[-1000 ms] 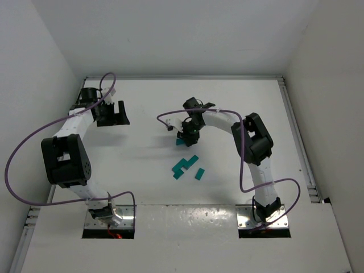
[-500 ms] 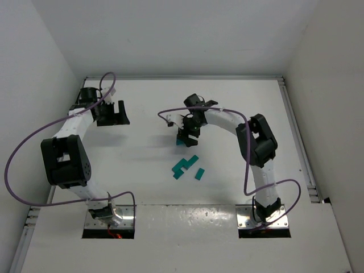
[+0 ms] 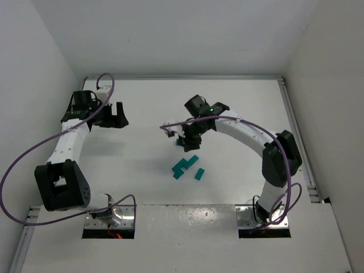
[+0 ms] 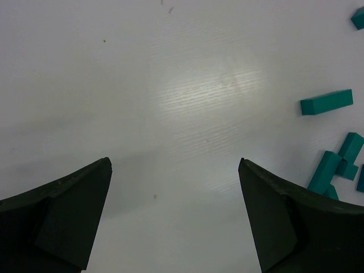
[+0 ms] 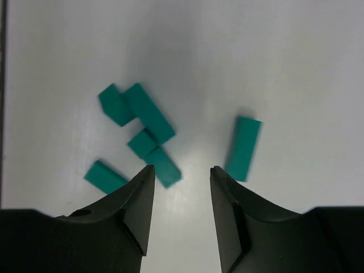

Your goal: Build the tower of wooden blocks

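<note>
Top external view gives us the white table [image 3: 142, 187], with the right arm [image 3: 250, 133] arched far to the left and the left arm [image 3: 65, 142] reaching up its own side. Since a second ago both elbows have dropped toward the near edge. We see the left gripper [image 4: 173, 165] spread wide over bare table. The right gripper [image 5: 182, 170] is partly apart, gripping nothing, above the wood blocks [image 5: 148, 114]. These lie in a touching cluster, separate bars beside it.

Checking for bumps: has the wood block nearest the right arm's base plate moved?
No. That wood block keeps the same spot relative to the right arm's base plate.
</note>
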Controlling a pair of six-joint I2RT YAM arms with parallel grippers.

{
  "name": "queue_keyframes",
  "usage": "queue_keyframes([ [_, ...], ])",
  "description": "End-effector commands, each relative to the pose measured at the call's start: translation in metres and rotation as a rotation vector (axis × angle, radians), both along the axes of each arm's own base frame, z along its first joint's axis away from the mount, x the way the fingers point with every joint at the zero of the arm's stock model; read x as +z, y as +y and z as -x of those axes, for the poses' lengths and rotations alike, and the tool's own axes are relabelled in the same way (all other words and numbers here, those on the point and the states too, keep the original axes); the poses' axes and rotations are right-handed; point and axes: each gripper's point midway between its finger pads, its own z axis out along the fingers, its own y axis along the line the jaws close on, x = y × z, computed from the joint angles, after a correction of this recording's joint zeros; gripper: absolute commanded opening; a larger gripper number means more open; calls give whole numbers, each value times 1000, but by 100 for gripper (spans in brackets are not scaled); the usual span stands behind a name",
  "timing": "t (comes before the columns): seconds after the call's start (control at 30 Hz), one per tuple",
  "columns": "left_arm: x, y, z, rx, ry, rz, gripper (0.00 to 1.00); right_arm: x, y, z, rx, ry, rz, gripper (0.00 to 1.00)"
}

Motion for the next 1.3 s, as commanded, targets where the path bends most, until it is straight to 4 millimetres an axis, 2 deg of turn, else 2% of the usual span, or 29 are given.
queue_keyframes([
  [0.0, 13, -5, 10, -45, -58, 3, 100, -27, 2, 39, 128, 96, 23, 44],
  [0.1, 19, -6, 18, -52, -86, -11, 100, -39, 7, 50, 200, 130, 17, 44],
  [0.27, 33, -7, 19, -65, -137, -23, 100, -48, 19, 66, 313, 132, -12, 44],
  [0.37, 34, -5, 20, -41, -129, -6, 100, -58, 30, 63, 320, 89, -1, 46],
  [0.5, 38, 7, 17, 17, -139, 30, 100, -72, 35, 66, 302, 81, 26, 61],
  [0.77, 47, 18, 14, 33, -163, 69, 100, -93, 33, 72, 320, 79, 57, 66],
  [0.93, 43, 17, 13, 19, -151, 95, 100, -103, 33, 67, 359, 55, 54, 66],
  [1.1, 41, 19, 13, 22, -144, 103, 100, -115, 34, 58, 368, 16, 73, 73],
  [1.27, 39, 21, 12, 26, -137, 111, 100, -122, 33, 55, 409, -11, 85, 70],
])
